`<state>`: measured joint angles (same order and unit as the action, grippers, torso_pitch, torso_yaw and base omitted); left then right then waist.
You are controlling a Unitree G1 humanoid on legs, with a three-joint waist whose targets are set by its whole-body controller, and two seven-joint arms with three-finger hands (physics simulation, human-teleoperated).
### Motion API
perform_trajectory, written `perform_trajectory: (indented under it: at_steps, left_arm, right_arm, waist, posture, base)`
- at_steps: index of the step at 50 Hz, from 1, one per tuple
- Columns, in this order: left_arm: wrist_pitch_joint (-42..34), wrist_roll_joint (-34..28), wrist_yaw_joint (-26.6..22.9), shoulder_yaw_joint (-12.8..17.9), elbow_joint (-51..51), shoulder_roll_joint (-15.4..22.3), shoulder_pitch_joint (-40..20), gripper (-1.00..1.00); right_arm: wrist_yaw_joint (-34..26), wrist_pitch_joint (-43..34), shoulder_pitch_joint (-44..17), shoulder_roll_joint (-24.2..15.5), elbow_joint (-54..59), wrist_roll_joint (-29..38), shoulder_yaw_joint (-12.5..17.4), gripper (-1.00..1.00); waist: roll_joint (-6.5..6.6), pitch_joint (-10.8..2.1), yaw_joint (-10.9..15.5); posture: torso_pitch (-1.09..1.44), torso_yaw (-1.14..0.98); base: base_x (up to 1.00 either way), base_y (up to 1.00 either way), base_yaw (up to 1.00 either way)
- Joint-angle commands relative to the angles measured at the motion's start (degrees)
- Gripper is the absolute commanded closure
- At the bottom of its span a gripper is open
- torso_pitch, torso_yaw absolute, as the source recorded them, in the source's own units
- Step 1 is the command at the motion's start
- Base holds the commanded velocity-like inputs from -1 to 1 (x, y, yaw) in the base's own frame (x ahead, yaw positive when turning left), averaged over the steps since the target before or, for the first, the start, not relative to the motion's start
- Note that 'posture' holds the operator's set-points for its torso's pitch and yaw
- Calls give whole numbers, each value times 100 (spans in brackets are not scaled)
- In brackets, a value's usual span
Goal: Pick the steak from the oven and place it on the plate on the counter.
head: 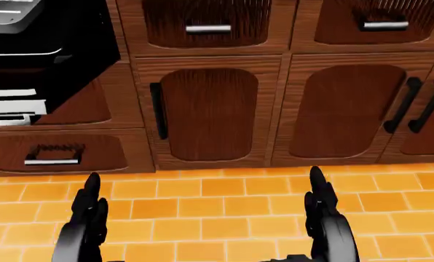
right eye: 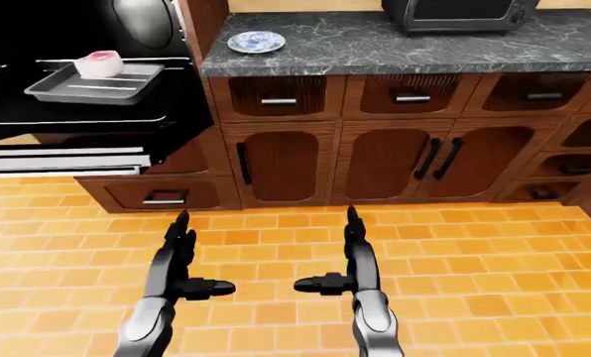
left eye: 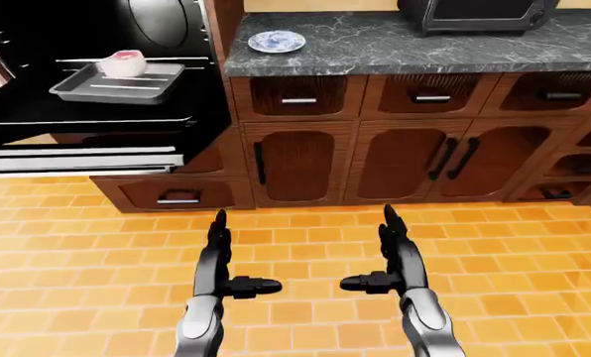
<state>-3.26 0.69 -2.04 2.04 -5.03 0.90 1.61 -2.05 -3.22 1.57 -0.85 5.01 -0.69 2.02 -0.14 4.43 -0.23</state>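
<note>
Up at top left of the left-eye view, the steak [left eye: 125, 62] sat on a grey tray [left eye: 87, 89] on the pulled-out rack of the open oven [left eye: 97, 111]. Steak was at the tray's far end, near its upper rim. Plate [left eye: 276, 41] was on the dark marble counter [left eye: 424, 48], close to the counter's left edge, well apart from the steak, nothing on it. A black microwave [left eye: 474, 15] stood further right on the same counter.

Below the counter ran brown cabinets [left eye: 395, 156] with drawers above and doors below; one more drawer [left eye: 177, 195] sat under the oven. Floor [left eye: 514, 268] was orange tile.

My left robot hand [left eye: 221, 256] and right robot hand [left eye: 395, 253] both hung low over the floor, near the bottom of the view, fingers spread apart and pointing up toward the cabinets, thumbs turned inward toward each other. Neither held anything and neither touched the other. Both were well short of the oven and the counter. Head view looked down at cabinet doors, drawers, floor, both hands and part of the open oven; steak and plate were out of it.
</note>
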Motion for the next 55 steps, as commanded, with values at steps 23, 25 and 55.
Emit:
perform_trajectory:
  at_steps: [23,25,55]
  left_arm:
    - [-3771,961,115,780,4344,514,-1435,-100]
    - [-3961,1004,185,795,4425,576,-1566,-100]
    - [-4399,1304,378,986,4621,825,-1916,-100]
  right_arm:
    - [46,-3273,-1828,-448,-3523,-562,469,-100]
    - [72,-3393,-1889,-478,-3634,-562,423,-100]
    - [5,-4114,-2292,-673,-4338,-768,575,-100]
  waist:
    - [21,-68,44]
    - [-85,11,75]
    - [197,-420,259]
  posture:
    - [0,0]
    - [0,0]
    - [0,0]
  base:
    - [12,0,0]
    - [86,0,0]
    - [87,0,0]
